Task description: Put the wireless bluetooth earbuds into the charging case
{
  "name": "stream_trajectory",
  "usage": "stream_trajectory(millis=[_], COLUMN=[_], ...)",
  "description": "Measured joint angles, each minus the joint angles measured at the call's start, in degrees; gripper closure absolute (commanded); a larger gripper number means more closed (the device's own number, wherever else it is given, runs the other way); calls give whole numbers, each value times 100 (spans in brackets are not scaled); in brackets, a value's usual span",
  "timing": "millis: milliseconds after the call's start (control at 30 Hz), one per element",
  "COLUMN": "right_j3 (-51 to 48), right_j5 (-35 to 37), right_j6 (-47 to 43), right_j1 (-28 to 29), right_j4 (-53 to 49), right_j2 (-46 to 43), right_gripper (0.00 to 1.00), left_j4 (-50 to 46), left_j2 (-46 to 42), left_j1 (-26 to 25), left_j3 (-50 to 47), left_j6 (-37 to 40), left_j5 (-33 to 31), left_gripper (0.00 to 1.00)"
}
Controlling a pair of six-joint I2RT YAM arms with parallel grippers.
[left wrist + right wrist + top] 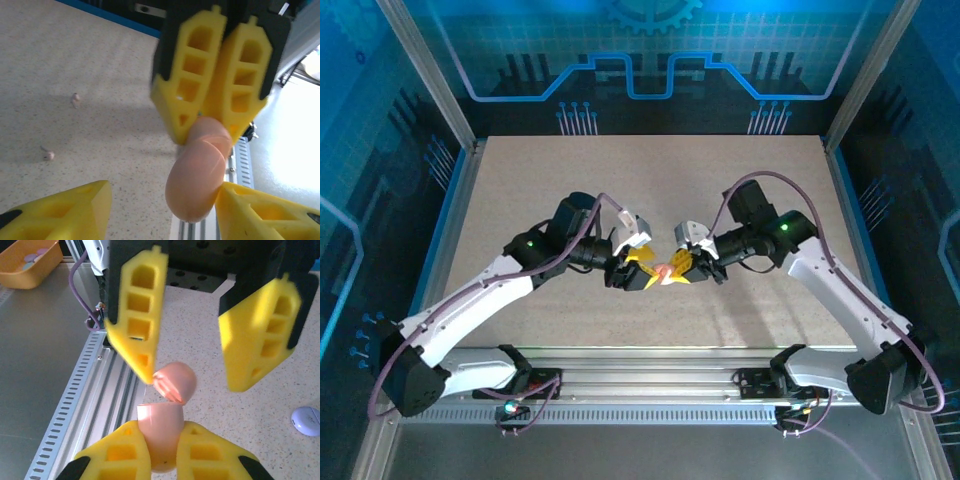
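Charging case (160,440) above the speckled table's (650,180) near middle: your right gripper (210,125) clamps its pink base, and your left gripper (192,382) has its fingers half spread around the part-open lid (175,380). Two tiny pale earbuds (76,100) lie on the table beyond the case. Hold the base steady and swing the lid fully clear first.
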Motion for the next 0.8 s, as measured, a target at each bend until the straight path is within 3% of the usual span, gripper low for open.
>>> stream_trajectory(millis=[400, 600, 800], right_j3=[-732, -1558, -2232], right_j5=[-267, -297, -396], right_j6=[752, 1891, 3158], right_j1=[-396, -765, -835], right_j4=[710, 1976, 3484], right_j2=[-514, -1121, -1521], right_gripper=[92, 91, 90], left_j4=[715, 2465, 4135], left_j2=[-186, -730, -664], left_j1=[85, 105, 105], left_j3=[-321, -1462, -2149], left_j6=[-299, -774, -1294], left_j5=[-319, -256, -52], left_gripper=[38, 38, 39])
